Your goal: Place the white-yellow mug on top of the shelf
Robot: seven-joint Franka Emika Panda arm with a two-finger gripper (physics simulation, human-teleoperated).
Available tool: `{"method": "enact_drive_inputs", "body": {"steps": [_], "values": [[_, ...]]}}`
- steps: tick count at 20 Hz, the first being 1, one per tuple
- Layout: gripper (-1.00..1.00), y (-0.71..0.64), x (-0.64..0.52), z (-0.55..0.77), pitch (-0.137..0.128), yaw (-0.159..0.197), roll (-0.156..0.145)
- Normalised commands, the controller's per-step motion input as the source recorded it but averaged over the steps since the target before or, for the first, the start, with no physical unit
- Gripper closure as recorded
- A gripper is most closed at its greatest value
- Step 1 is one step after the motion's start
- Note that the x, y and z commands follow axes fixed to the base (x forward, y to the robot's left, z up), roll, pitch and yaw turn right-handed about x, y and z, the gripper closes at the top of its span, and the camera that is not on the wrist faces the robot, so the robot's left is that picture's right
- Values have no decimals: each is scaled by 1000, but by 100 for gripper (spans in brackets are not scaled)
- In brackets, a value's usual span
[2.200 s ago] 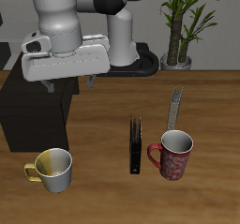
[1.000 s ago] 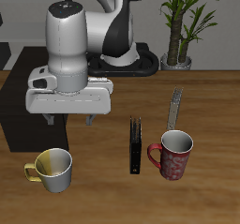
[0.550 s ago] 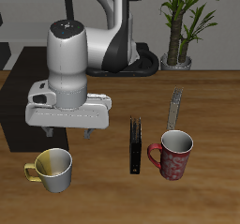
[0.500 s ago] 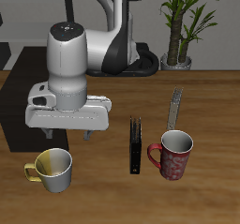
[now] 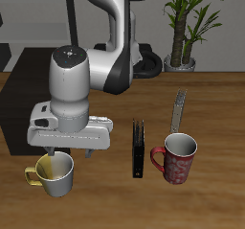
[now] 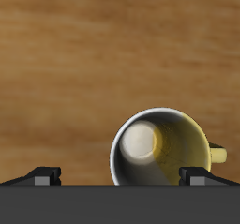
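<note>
The white-yellow mug stands upright near the table's front edge, with its yellow handle turned away from the black slab. My gripper hangs just above it, open, one finger over the rim and the other beyond the mug's side. In the wrist view the white-yellow mug shows its yellowish inside, and the gripper has both fingertips apart at the rim's level, holding nothing. The shelf is a matte-black cabinet behind the mug, partly hidden by the arm.
A red patterned mug stands on the wooden table beside a thin black upright slab. A grey flat object lies behind the red mug. A potted plant stands at the back.
The gripper has come down and forward from beside the shelf to just above the white-yellow mug. The mug and the other objects have not moved.
</note>
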Motion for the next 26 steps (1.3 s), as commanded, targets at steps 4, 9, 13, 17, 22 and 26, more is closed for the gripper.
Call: {"method": "enact_drive_inputs", "body": {"steps": [4, 9, 13, 17, 22, 26], "values": [[-100, 39, 33, -259, 32, 0, -13], [-100, 61, 32, -232, 27, 9, -3], [-100, 4, 67, -285, 46, -11, 11], [100, -2, 26, -176, 24, 2, 3], [100, 7, 30, -103, 14, -5, 3], [100, 98, -53, 127, -15, 16, 3]]}}
